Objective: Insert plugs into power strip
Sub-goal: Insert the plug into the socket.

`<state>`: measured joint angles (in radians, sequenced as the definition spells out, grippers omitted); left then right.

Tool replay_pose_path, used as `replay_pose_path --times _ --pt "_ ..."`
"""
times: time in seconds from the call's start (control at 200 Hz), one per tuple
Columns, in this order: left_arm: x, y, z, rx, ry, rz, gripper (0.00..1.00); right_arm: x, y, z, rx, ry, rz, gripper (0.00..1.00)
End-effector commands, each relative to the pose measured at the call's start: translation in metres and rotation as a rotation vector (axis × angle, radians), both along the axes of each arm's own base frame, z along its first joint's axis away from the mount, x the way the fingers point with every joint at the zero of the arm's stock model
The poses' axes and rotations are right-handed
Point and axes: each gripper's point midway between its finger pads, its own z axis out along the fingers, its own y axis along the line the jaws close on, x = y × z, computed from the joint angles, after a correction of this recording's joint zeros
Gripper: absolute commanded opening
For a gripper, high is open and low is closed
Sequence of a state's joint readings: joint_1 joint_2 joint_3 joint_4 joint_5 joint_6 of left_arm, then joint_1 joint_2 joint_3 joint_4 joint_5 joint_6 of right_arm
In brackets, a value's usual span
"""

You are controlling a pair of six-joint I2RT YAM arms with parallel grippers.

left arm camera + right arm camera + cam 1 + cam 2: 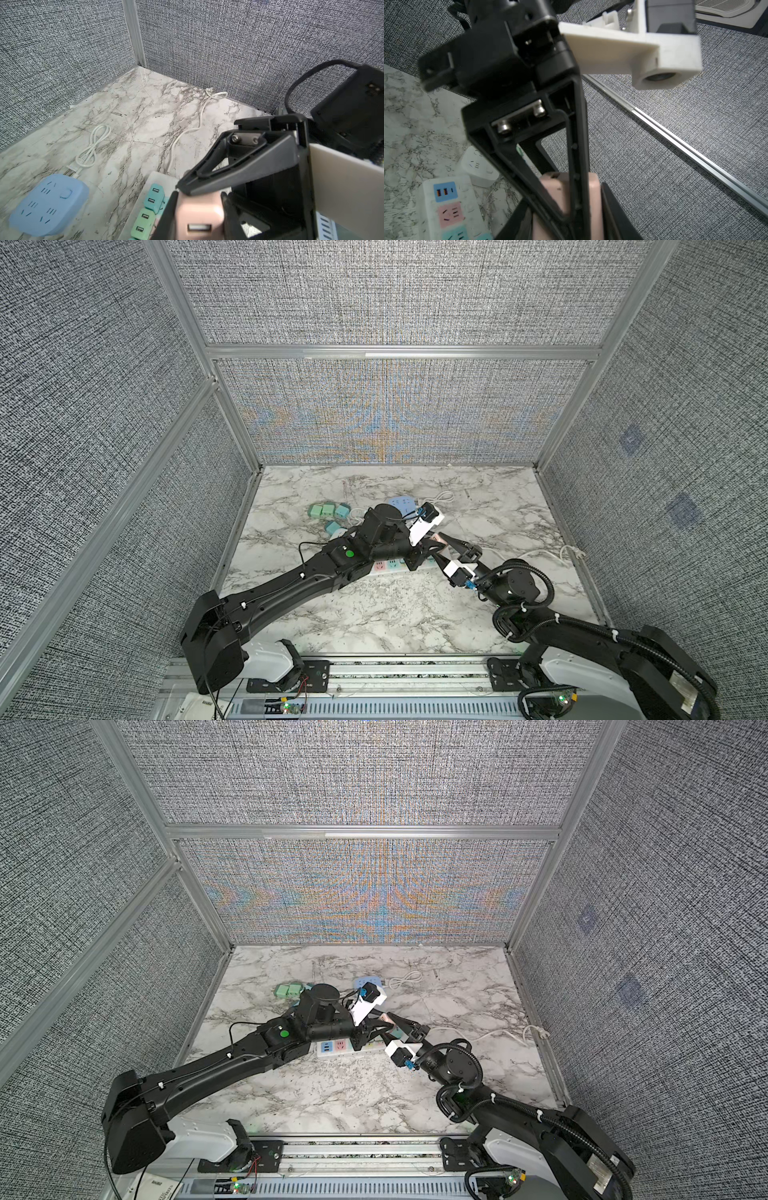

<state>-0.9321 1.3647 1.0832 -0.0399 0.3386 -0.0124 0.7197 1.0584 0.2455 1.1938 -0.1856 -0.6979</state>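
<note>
Both arms stretch inward and meet tip to tip just above the power strip point(426, 209). The left gripper point(199, 199) and right gripper point(564, 193) each clamp the pink plug point(199, 216), a rounded cube showing one USB slot.

Two black arms, left arm point(291, 589) and right arm point(582, 622), stretch forward and inward, meeting mid-workspace; left gripper point(197, 207) and right gripper point(562, 226) face each other, fingers interleaved, both clamped shut

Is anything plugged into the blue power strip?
No, every socket on the blue power strip shows empty in the left wrist view.
</note>
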Motion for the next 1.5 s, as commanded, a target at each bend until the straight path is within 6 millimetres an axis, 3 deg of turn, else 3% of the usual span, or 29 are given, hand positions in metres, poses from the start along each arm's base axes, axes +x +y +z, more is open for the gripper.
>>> replay_pose_path --times 0.0,0.23,0.32,0.505,0.57,0.765,0.966,1.101,1.251,1.366,1.496 --pt "-0.003 0.003 -0.006 0.033 -0.046 -0.032 0.13 -0.008 -0.003 0.018 0.077 -0.027 0.033 0.14" --pt "0.000 0.006 -0.003 0.021 -0.066 -0.009 0.05 -0.013 -0.012 0.021 0.138 -0.049 0.023 0.67" --pt "0.011 0.013 -0.002 0.022 -0.074 0.076 0.02 -0.015 -0.016 0.020 0.160 -0.044 0.019 0.77" --pt "0.038 0.045 0.005 0.019 -0.142 0.287 0.00 -0.019 -0.025 0.012 0.185 0.012 0.010 0.88" --pt "0.045 0.058 0.010 -0.006 -0.160 0.336 0.00 -0.017 -0.027 0.009 0.175 0.038 -0.004 0.99" --pt "0.070 0.104 0.012 -0.052 -0.203 0.485 0.00 -0.013 -0.046 0.005 0.219 0.098 -0.080 1.00" --pt "0.088 0.130 -0.002 0.066 -0.280 0.595 0.00 0.002 -0.072 0.007 0.313 0.168 -0.203 1.00" --pt "0.074 0.124 -0.026 0.169 -0.361 0.455 0.00 0.012 -0.093 0.004 0.363 0.230 -0.296 0.99" --pt "0.075 0.136 -0.035 0.247 -0.463 0.459 0.00 0.027 -0.120 -0.002 0.424 0.300 -0.396 0.99" --pt "0.068 0.127 -0.039 0.274 -0.578 0.357 0.00 0.036 -0.150 -0.005 0.538 0.328 -0.477 0.99" --pt "0.070 0.117 -0.027 0.264 -0.665 0.307 0.00 0.043 -0.180 -0.020 0.653 0.383 -0.551 0.99"
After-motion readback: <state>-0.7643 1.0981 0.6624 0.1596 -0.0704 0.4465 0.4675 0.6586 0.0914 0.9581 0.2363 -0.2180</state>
